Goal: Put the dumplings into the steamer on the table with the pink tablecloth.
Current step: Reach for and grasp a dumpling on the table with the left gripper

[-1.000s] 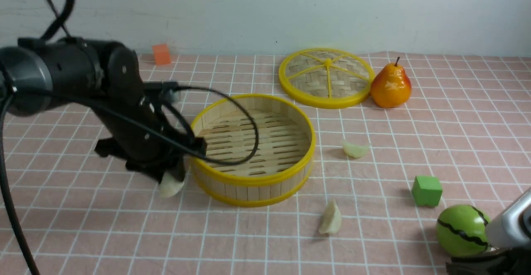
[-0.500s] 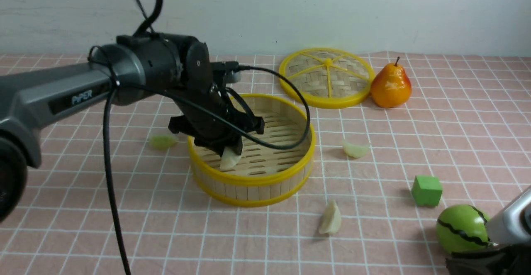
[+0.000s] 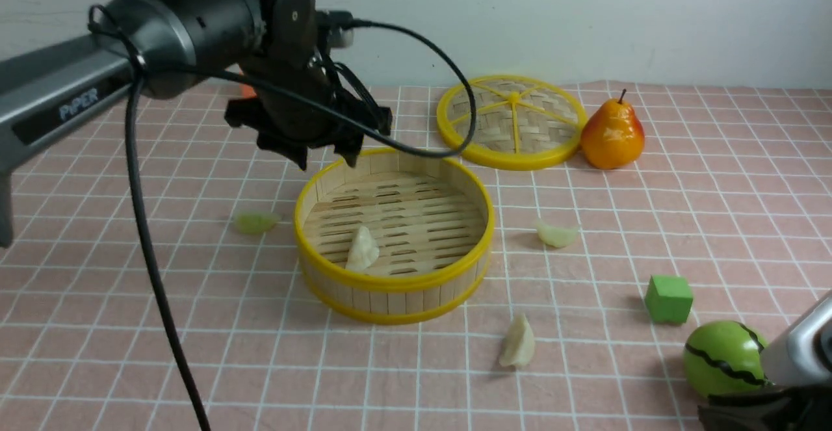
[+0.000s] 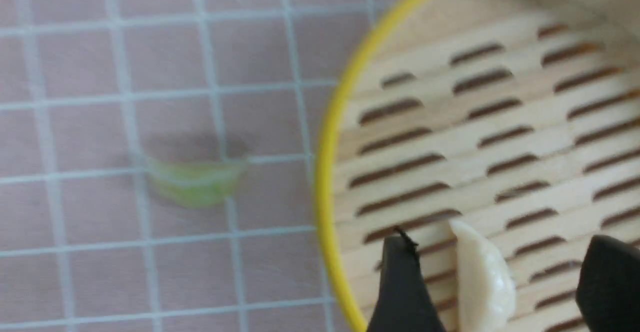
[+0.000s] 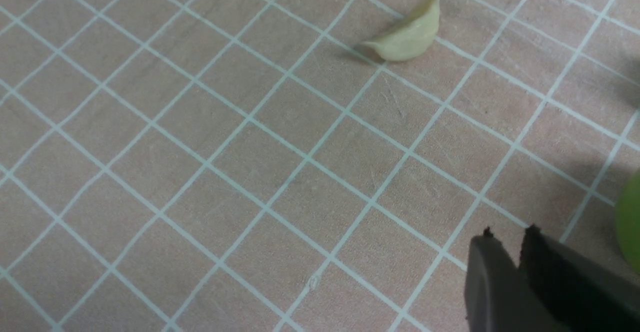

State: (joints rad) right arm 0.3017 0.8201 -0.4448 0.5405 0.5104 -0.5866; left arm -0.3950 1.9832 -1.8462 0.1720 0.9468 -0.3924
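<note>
One dumpling [image 3: 362,249] on steamer [image 3: 396,281] floor; directly beneath raised left hand [image 3: 326,158]; hand spread wide, empty

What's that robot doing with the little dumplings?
It is putting toy dumplings into the steamer on the pink tablecloth. One cream dumpling lies inside, and the left pincer hangs open above it, holding nothing. Three wait on the cloth: a green dumpling, a pale dumpling and the nearest dumpling. The right pincer sits low by the striped green ball, empty.
</note>
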